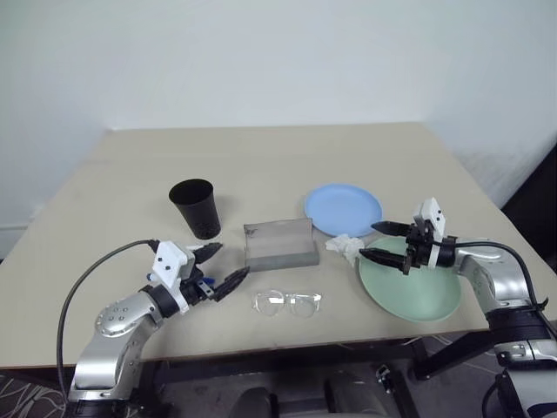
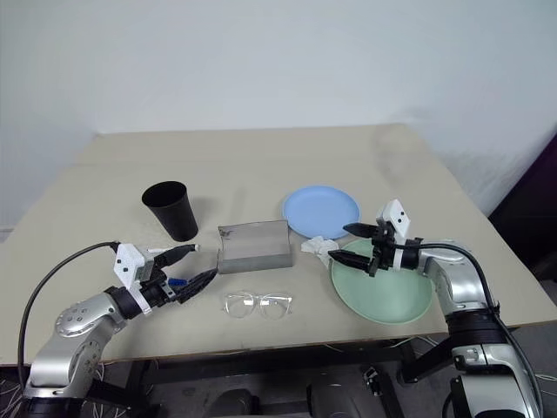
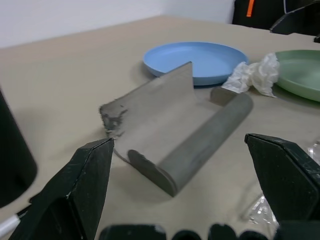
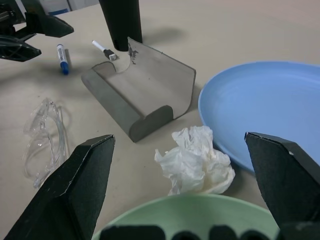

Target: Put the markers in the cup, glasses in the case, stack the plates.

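Observation:
The black cup stands left of the gray case, which lies open with its lid up. The clear glasses lie in front of the case near the table's front edge. Two markers rest by the cup: a black-capped marker and a blue marker. The light blue plate sits behind the mint green plate, the two apart. My left gripper hovers open and empty over the markers. Over the green plate's back-left rim my right gripper is open and empty too, pointing toward the case.
A crumpled white tissue lies between the case and the green plate, just under the right fingertips. The beige table stretches bare behind the objects to a white wall. A black cable loops from my left wrist.

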`<state>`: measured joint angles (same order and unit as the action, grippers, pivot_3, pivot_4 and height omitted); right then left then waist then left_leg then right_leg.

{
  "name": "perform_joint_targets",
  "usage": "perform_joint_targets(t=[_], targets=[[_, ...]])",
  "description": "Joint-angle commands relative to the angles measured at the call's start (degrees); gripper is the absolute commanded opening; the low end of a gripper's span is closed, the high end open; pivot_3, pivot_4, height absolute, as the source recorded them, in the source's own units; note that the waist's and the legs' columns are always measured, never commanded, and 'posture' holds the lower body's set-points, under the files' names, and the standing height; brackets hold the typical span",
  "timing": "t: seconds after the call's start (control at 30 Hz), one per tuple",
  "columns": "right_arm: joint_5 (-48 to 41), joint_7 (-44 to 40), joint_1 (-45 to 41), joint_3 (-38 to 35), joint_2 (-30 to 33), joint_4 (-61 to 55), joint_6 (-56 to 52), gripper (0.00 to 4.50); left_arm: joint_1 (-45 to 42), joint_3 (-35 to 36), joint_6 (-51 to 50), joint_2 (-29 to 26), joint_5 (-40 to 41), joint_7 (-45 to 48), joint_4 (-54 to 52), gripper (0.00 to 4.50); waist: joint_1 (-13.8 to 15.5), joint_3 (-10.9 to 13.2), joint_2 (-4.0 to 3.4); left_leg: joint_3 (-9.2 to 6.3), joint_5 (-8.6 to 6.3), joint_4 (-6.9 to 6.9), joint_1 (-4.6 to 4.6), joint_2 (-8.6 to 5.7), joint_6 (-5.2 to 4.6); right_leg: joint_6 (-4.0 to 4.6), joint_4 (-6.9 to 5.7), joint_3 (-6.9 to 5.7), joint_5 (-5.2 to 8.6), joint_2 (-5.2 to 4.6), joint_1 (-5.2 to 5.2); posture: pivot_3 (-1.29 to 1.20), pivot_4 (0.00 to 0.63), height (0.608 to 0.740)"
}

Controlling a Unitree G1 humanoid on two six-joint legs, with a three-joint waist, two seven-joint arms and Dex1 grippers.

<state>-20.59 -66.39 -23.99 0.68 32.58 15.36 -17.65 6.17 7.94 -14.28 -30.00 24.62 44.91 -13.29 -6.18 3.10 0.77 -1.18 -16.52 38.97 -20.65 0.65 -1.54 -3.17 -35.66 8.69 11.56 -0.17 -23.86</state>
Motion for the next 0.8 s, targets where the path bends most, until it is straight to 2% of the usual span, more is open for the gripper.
perform_joint_targets(t=[0.03,0.3,0.8], targets=[[-0.3,-0.2,-2.0,-1.4,0.6,-0.2,1.4,4.5,0.1,-0.3,-0.1,0.1,0.6,-0.2,-3.0,4.46,0.0,0.0,0.0,0.0,0.0,0.01,0.0,0.0,0.0,0.0,0.0,0.0,0.0,0.0,0.0,0.0,0.0,0.74],[0.5,1.6,-2.8,-2.2,1.5,0.7,2.3,4.5,-1.6,-1.4,-0.8,0.4,0.6,-0.2,-3.0,4.46,0.0,0.0,0.0,0.07,0.0,0.08,0.02,0.01,0.0,0.01,-0.02,0.01,0.0,0.0,0.01,0.0,0.0,0.74],[-0.7,7.0,3.4,-4.4,2.6,-6.3,-0.3,4.5,-3.6,-2.0,-0.8,-0.1,1.0,1.6,-1.8,4.46,0.0,0.0,0.01,0.18,0.0,0.07,0.04,0.04,-0.01,0.01,-0.04,0.08,0.0,0.0,-0.01,0.0,0.0,0.74]])
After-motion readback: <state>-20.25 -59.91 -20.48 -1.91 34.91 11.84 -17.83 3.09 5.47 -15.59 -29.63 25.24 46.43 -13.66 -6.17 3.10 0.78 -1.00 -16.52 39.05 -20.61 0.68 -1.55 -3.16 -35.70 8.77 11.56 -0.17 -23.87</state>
